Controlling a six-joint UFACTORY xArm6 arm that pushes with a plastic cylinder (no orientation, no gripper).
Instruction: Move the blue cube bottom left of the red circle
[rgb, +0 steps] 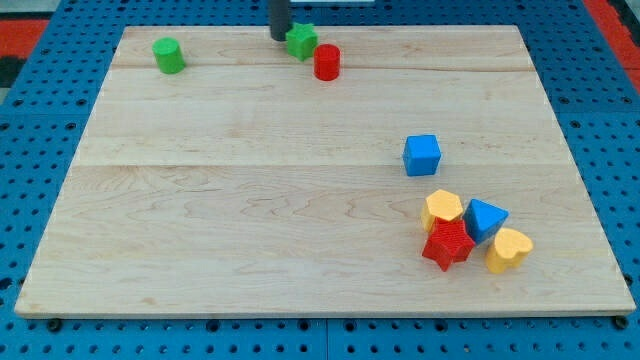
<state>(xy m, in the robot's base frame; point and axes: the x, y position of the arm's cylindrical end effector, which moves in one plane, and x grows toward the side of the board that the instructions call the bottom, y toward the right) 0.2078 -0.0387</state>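
Note:
The blue cube sits on the wooden board right of centre. The red circle, a short red cylinder, stands near the view's top, centre. The cube is well below and to the right of it. My tip is at the view's top edge, just left of a green block that touches the red cylinder's upper left. The tip is far from the blue cube.
A green cylinder stands at the top left. A cluster at the lower right holds a yellow hexagon-like block, a blue triangular block, a red star and a yellow heart. The board lies on a blue pegboard.

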